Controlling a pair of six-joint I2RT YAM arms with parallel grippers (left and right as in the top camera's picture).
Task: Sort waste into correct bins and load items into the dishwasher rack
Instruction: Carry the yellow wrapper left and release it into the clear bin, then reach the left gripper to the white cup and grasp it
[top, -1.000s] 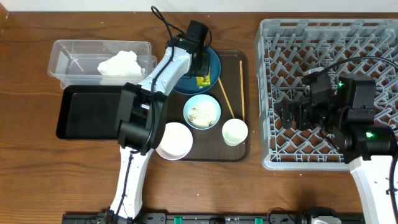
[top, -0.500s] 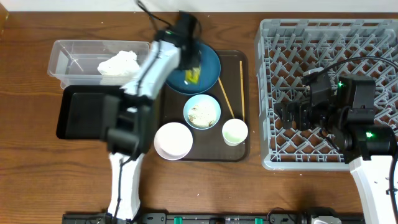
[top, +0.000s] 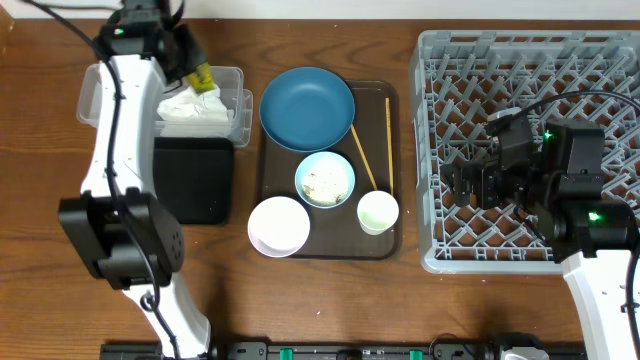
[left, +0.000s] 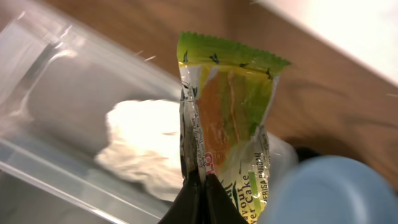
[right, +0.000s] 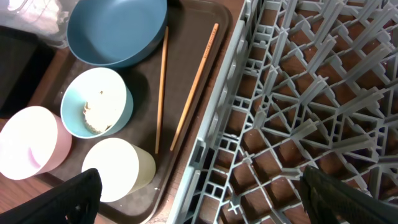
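My left gripper (top: 193, 70) is shut on the yellow-green and orange snack wrapper (top: 203, 78), holding it above the clear tub (top: 236, 72). The left wrist view shows the jaws (left: 202, 194) pinching the wrapper (left: 227, 118) over crumpled white tissue (left: 146, 143) in the tub (left: 56, 68). The dark blue plate (top: 307, 108), light blue bowl (top: 325, 180) with food scraps, white bowl (top: 279, 226), cup (top: 378, 212) and chopsticks (top: 388, 140) lie on the brown tray. My right gripper (top: 470, 185) is open and empty over the grey rack (top: 520, 60).
The shallow black tray (top: 195, 180) lies just in front of the tub, partly under my left arm. The brown serving tray (top: 390, 245) sits between the bins and the rack. The right wrist view shows the cup (right: 118, 168), chopsticks (right: 163, 87) and rack edge (right: 205, 155).
My left arm has lifted the wrapper off the dark blue plate and swung left to above the clear tub. The plate is now bare. The right arm has not moved.
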